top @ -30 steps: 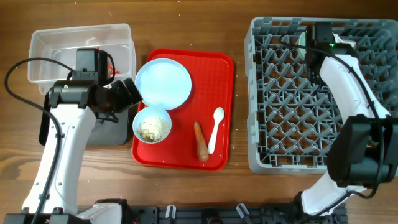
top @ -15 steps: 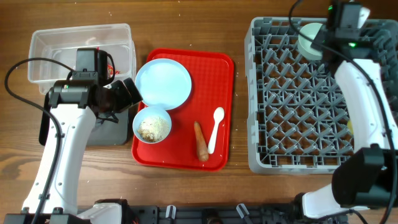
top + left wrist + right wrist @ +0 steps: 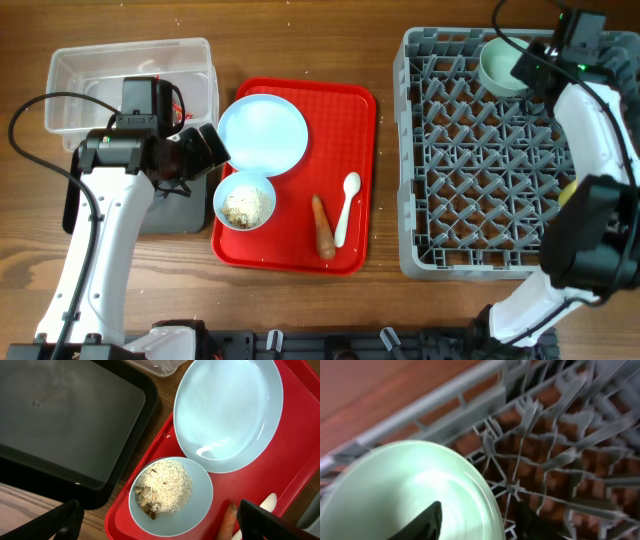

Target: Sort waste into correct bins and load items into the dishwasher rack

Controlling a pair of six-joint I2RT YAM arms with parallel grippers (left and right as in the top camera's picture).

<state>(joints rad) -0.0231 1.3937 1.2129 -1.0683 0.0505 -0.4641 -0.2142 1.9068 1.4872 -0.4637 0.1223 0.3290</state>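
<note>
**A:** how far along is it?

**B:** early days. right gripper [image 3: 477,510] is closing on the empty bowl's rim, rack [image 3: 560,450] pegs just past its fingertips. left gripper [image 3: 160,510] hangs spread wide, rice bowl [image 3: 202,505] right under it, plate [image 3: 227,410] beyond, carrot [image 3: 227,525] and spoon [image 3: 267,501] off to the side. none of those sorted yet. plain wooden table [image 3: 390,310], can't see any room past it.

rack [image 3: 410,150]: upright pegs [image 3: 480,180] crowd grid; bowl [image 3: 497,66] fills far corner | red tray [image 3: 350,120]: far-right part bare

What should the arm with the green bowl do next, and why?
Probably grip it, adjust it a little and let go: the right gripper is closing on the rim of the pale green bowl, which is in the far corner of the dishwasher rack.
</note>
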